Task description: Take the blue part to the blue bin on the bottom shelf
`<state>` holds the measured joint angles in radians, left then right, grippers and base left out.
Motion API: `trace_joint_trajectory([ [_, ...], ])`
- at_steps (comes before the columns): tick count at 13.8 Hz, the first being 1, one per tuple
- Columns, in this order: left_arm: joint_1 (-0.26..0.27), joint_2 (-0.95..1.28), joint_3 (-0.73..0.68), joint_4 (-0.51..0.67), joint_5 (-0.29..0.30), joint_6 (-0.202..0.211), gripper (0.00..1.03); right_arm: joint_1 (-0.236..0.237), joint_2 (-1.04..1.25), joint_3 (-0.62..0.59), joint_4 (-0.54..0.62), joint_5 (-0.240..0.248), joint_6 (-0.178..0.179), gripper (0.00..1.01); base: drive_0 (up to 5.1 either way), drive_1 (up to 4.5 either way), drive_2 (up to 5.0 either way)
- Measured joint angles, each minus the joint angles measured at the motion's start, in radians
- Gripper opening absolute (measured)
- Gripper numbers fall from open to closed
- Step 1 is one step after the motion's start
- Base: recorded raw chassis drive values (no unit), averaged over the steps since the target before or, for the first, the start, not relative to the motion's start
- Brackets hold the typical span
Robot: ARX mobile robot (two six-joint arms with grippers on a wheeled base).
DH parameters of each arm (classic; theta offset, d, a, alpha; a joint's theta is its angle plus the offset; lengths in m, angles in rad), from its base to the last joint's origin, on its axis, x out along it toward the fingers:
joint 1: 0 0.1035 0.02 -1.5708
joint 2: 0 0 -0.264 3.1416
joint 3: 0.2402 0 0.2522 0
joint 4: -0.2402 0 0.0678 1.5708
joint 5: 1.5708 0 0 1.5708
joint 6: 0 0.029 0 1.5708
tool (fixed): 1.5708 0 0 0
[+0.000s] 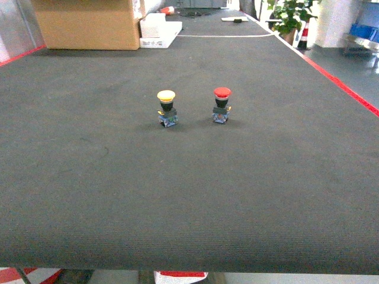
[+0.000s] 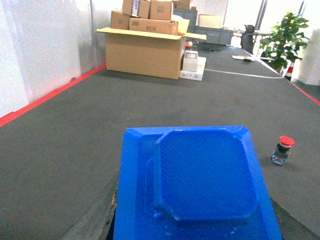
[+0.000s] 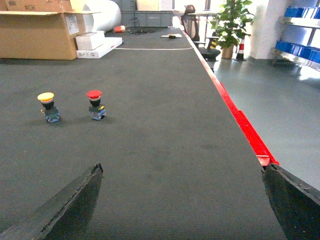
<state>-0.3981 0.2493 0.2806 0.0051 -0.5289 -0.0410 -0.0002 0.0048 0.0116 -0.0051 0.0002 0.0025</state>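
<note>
Two push-button parts stand upright on the dark table (image 1: 89, 177), the yellow-capped button (image 1: 167, 107) on the left and the red-capped button (image 1: 221, 105) just to its right, near each other but apart. Neither is the blue part; they look like leftovers or distractors, set in the open middle of the mat where either arm could reach them.

Only the left wrist view shows the blue part (image 2: 200, 175): a flat blue moulded piece with a raised octagonal panel, filling the lower frame directly under the camera. It sits so close to the lens, between the dark finger edges at the bottom corners, that the left gripper (image 2: 195, 232) appears to be holding it, carried flat and clear of the table for the trip to the shelf. The head view shows neither arm nor this part.

Spread wide and empty, the right gripper (image 3: 182, 200) frames bare mat with its two dark fingers (image 3: 65, 205), probably parked out of the way.

Neither a blue bin on a bottom shelf nor the shelf itself shows near the robot; blue crates (image 3: 300, 47) sit on a distant rack in the right wrist and head views. A cardboard box (image 1: 89, 23) stands at the table's far left.
</note>
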Motion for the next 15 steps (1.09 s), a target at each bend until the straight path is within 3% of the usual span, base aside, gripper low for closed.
trace_joint_trajectory([
  [15, 0.000, 0.003, 0.000, 0.002, 0.001, 0.000, 0.43, 0.000, 0.000, 0.000, 0.000, 0.000, 0.000, 0.98, -1.7, -1.72, -1.7],
])
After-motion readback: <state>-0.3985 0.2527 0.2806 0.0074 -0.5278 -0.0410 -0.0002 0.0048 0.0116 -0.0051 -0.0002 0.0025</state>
